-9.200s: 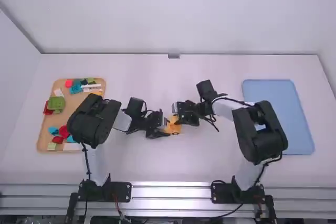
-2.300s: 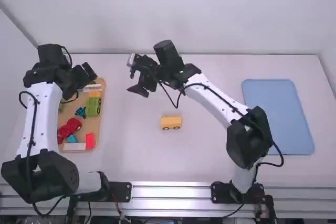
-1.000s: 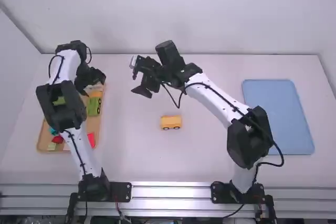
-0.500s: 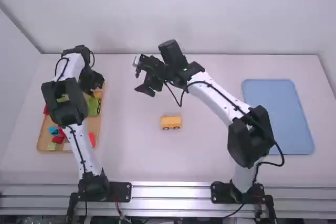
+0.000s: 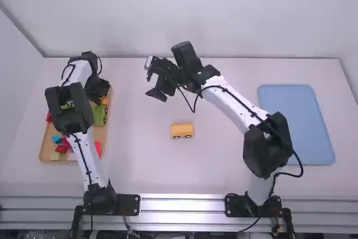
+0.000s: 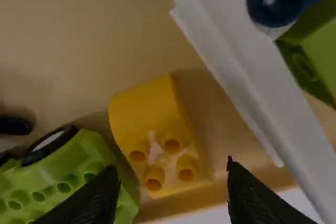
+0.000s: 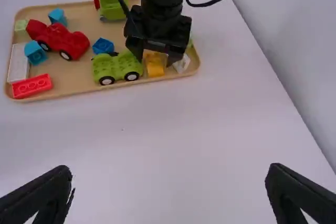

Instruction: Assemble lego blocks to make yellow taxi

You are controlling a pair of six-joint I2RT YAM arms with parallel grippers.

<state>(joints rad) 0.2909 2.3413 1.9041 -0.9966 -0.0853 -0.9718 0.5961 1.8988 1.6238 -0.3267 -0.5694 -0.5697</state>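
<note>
Yellow block (image 6: pixel 148 117) below spread left end effector (image 5: pixel 99 95), right end effector (image 5: pixel 154 80) likewise spread

On the table (image 5: pixel 224 160), the block tray (image 7: pixel 84 22) lies left, the second tray (image 5: pixel 296 127) right, the toy vehicle (image 5: pixel 182 130) between. Within the block tray, the studded block (image 6: pixel 157 135) adjoins the wheeled base (image 7: pixel 107 66), behind it.

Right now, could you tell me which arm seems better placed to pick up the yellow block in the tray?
Probably the left: its gripper is open just above the yellow block. The right gripper is also open, but hangs beside the tray, farther from that block.
</note>
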